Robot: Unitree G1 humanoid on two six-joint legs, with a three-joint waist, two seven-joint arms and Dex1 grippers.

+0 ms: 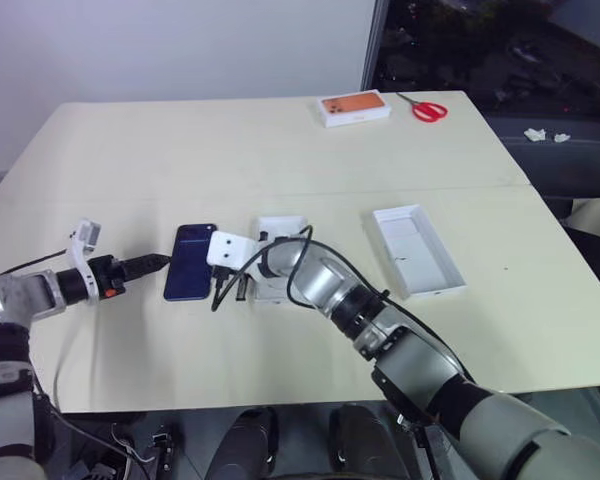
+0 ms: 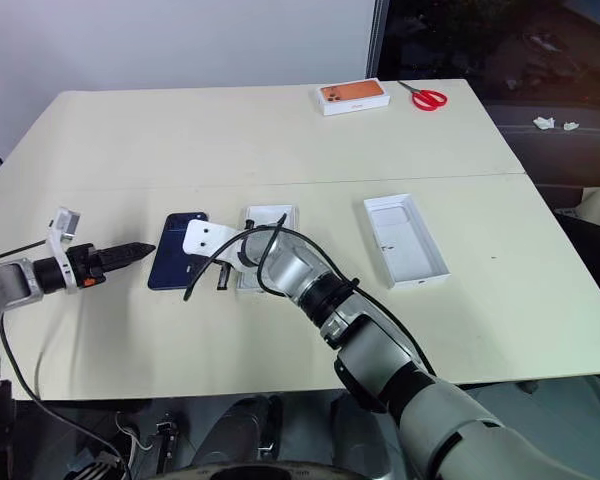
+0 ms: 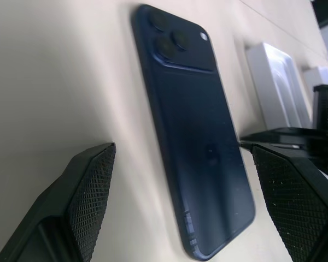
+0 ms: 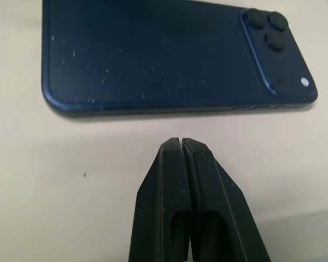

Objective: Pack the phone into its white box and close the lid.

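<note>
The dark navy phone lies back up on the cream table, its camera cluster at the far end. My left gripper is open and low at the phone's left side, with both fingers beside its left long edge and not touching it. My right gripper is shut and empty, its tip just short of the phone's right long edge. The white box sits right behind my right wrist, partly hidden by it. The lid lies open side up further right.
A white box with an orange phone picture and red scissors lie at the table's far right. A seam runs across the table. The table's right edge drops to a dark floor.
</note>
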